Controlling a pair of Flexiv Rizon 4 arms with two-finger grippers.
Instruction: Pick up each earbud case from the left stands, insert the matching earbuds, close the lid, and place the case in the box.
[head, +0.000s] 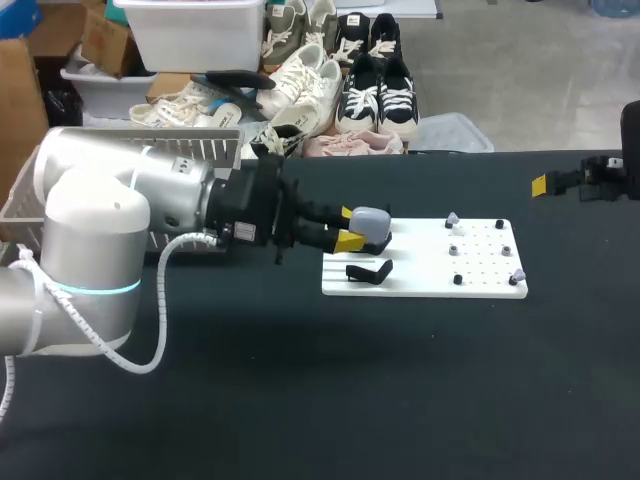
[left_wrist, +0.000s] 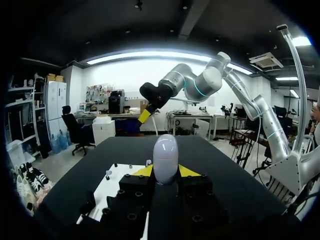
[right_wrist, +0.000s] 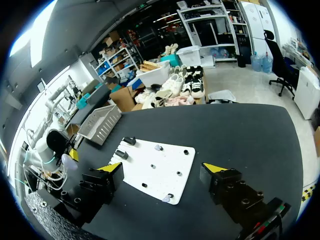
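A pale grey earbud case (head: 372, 225) stands upright between the yellow tips of my left gripper (head: 350, 232), which is shut on it above the left end of the white board (head: 420, 275). In the left wrist view the case (left_wrist: 165, 157) rises from between the fingers of the left gripper (left_wrist: 165, 173). An empty black stand (head: 368, 270) sits just in front of it. Small earbuds (head: 452, 218) (head: 517, 273) rest on the board's right half. My right gripper (head: 545, 185) hangs open at the far right, well off the board; in its own view the right gripper (right_wrist: 162, 169) holds nothing.
A white wire basket (head: 215, 140) stands at the table's back left, behind my left arm; the basket (right_wrist: 100, 122) also shows in the right wrist view. Black pegs (head: 498, 224) dot the board. Dark tabletop (head: 400, 390) lies in front of the board.
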